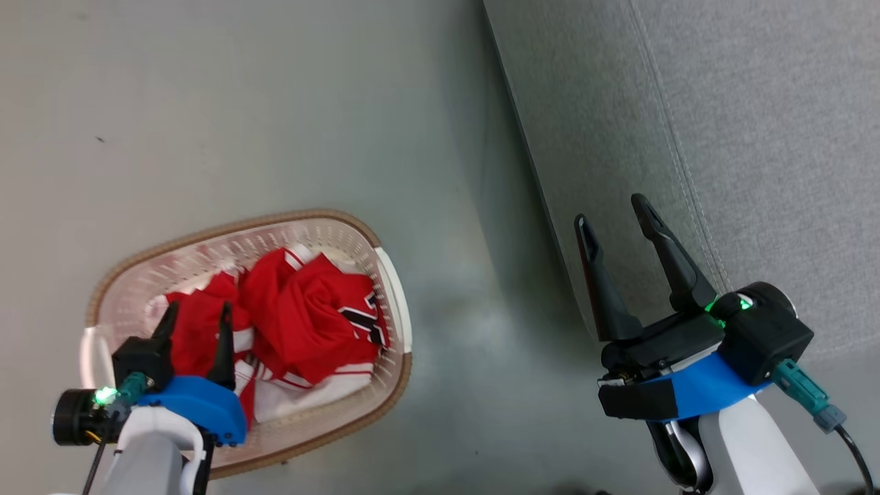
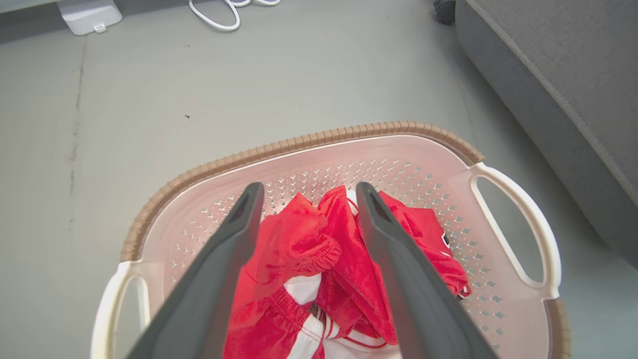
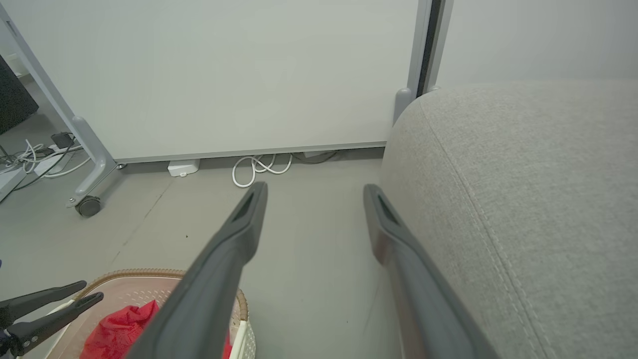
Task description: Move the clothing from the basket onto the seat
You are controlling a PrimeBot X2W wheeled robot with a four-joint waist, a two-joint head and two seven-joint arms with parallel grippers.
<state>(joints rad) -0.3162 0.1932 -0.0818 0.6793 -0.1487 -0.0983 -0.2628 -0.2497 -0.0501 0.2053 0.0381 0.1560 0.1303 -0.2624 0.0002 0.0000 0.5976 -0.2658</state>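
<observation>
I have the left claw [image 1: 198, 309] over the basket [image 1: 295, 214], its two dark fingers spread wide and holding nothing. The clothing [image 1: 302, 316] lies bunched inside the basket, a red heap with white stripes, and black-and-white lettering shows on its side nearest the seat [image 1: 756, 137]. Through the left wrist camera the red fabric sits directly beneath and between the fingers, with a gathered waistband and a patch of white near the middle of the pile. From the right wrist camera the left fingertips look just clear of the cloth, at about rim height, though I cannot say for certain that they are not brushing it. The basket stands on the grey floor [image 1: 275, 103], near the seat's front edge but apart from it, with one white handle turned toward the seat. The right claw [image 1: 611, 210] is well away from the basket, also spread wide and empty, hanging at the seat's rounded edge with one finger alongside the grey upholstery and the other over bare floor.
</observation>
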